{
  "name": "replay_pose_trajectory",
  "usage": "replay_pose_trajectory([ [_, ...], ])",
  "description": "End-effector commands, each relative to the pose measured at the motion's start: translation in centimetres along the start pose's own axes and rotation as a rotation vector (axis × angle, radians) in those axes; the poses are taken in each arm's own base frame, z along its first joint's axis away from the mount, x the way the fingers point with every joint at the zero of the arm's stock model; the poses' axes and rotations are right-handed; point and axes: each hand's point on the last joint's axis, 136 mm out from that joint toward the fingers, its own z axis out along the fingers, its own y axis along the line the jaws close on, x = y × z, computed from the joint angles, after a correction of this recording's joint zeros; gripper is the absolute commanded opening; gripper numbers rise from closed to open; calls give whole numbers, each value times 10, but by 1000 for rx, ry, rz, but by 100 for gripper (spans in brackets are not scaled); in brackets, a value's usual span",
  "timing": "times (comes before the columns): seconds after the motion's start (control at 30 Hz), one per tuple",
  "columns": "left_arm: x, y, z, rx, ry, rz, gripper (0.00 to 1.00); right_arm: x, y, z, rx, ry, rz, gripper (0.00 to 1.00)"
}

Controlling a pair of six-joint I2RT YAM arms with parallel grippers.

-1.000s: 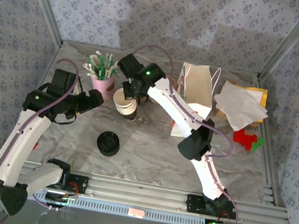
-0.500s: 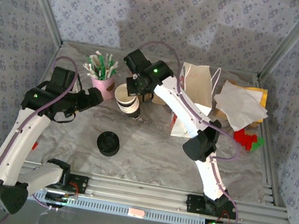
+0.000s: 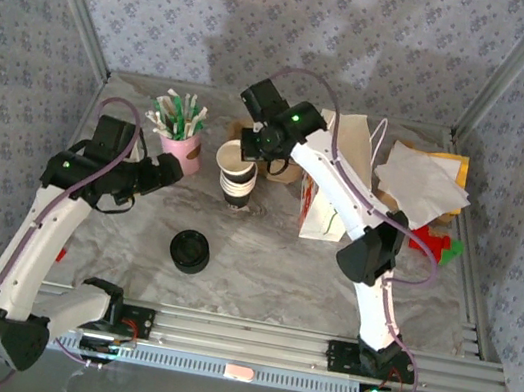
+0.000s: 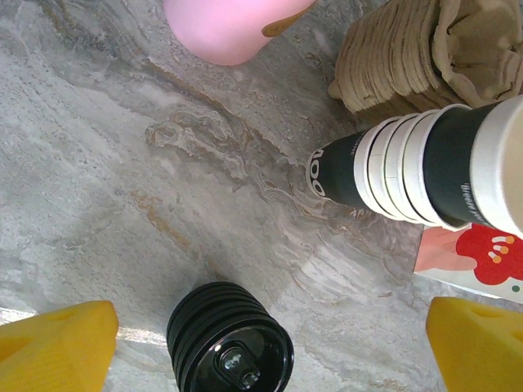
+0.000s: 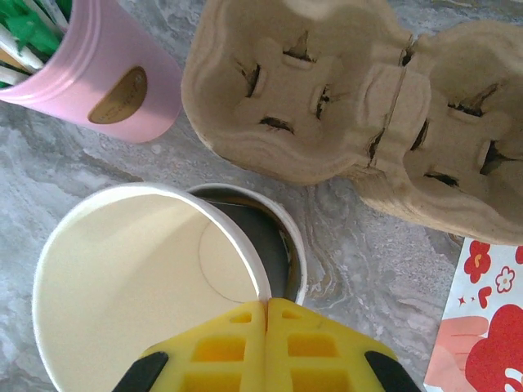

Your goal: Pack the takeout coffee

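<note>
Here, the topmost lidless white paper cup (image 5: 131,294) is pinched by its rim between the closed yellow fingers (image 5: 221,351) of the right gripper (image 5: 267,318), askew on the stack of black-banded white paper cups (image 4: 409,159) beneath it. Beyond those fingertips lie brown moulded-pulp cup carriers (image 5: 343,106), with a pink tumbler of straws (image 5: 98,73) to their left. The left gripper (image 4: 270,347) gapes wide; a ribbed pile of black plastic lids (image 4: 221,327) stands between its fingers, lower down on the marbled table (image 4: 122,188).

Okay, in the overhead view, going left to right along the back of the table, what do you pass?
Pink cup of green and white stirrers → stack of white paper cups → white paper bag → pile of white paper napkins.
</note>
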Motion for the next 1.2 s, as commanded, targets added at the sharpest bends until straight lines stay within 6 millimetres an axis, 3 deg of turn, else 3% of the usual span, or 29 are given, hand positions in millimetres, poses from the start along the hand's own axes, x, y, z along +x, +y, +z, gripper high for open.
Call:
replay_pose_trajectory([
  [0.0,-4,-7,-8,12,-16,26,97,-9,3,-27,-52,-47,28,0],
  [0.27,-6,-8,-16,2,-31,34,99,-25,5,-69,-90,-138,22,0],
  [0.43,-13,-6,-37,-27,-73,77,99,-26,5,-105,-109,-191,-4,0],
  [0.53,-21,0,-59,-64,-131,109,100,-13,6,-125,-109,-194,-49,0],
  [0.67,-25,-1,-77,-74,-159,134,100,16,7,-136,-102,-159,-96,0],
  [0.9,-28,-2,-80,-83,-156,140,99,87,10,-113,-134,-45,-140,0],
  [1.17,-29,-11,-59,-60,-114,96,99,155,19,-55,-195,82,-180,0],
])
